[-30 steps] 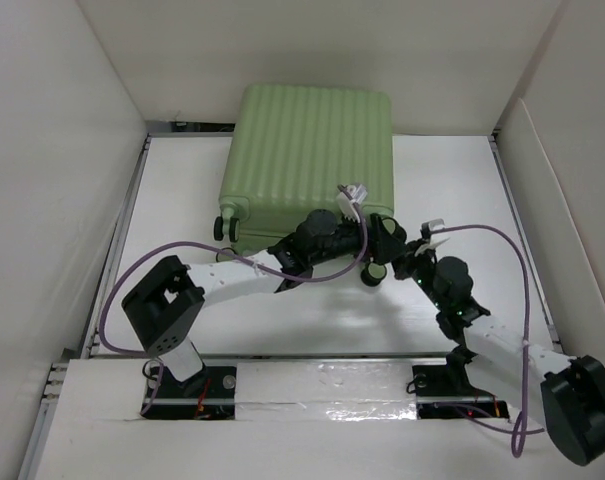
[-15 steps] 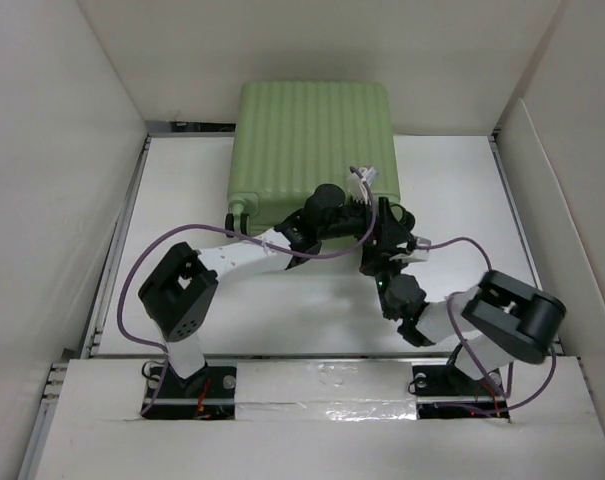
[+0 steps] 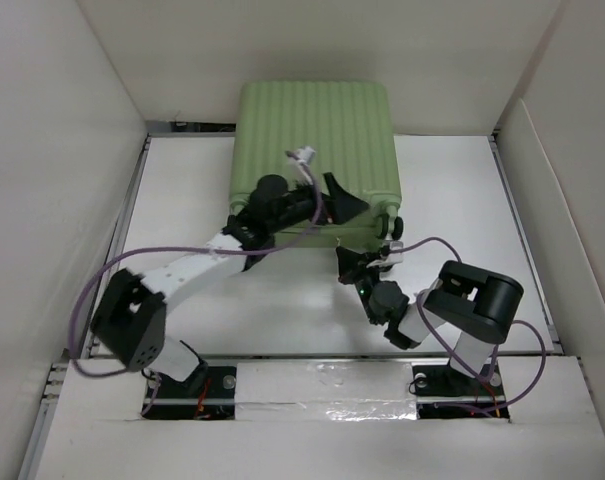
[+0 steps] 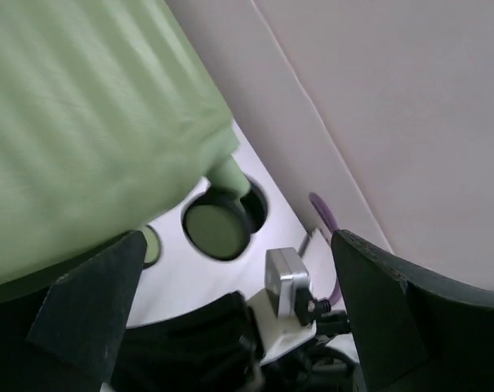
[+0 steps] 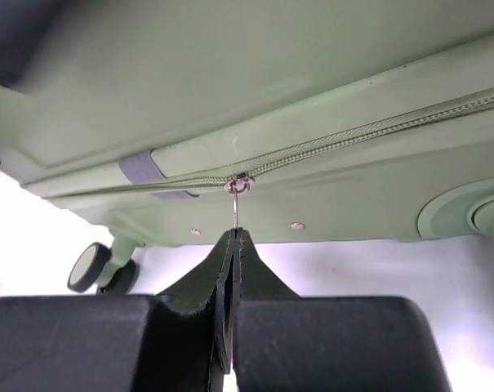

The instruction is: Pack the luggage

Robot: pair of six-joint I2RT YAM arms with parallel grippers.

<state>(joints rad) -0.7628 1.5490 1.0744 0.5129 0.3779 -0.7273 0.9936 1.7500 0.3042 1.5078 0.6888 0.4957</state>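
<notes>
- Two arms reach toward one large pale green hard-shell suitcase [image 3: 317, 130] with a ribbed shell. It lies flat, lid down, at the far middle of the white table [image 3: 182, 200], close to the rear wall.
- Left gripper [image 3: 334, 205] hangs over the near part of the suitcase lid, jaws spread wide with nothing between them.
- Left wrist view: dark fingers [image 4: 91, 302] stand far apart. A black caster wheel [image 4: 216, 230] at the suitcase corner shows in the gap, and the shell is blurred.
- Right gripper [image 5: 233, 241] sits low at the suitcase's near side, jaws pressed together on the thin metal zipper pull [image 5: 237, 200].
- The pull hangs from its slider on the green zip track.
- A purple cable [image 3: 102, 290] loops off the left arm.
</notes>
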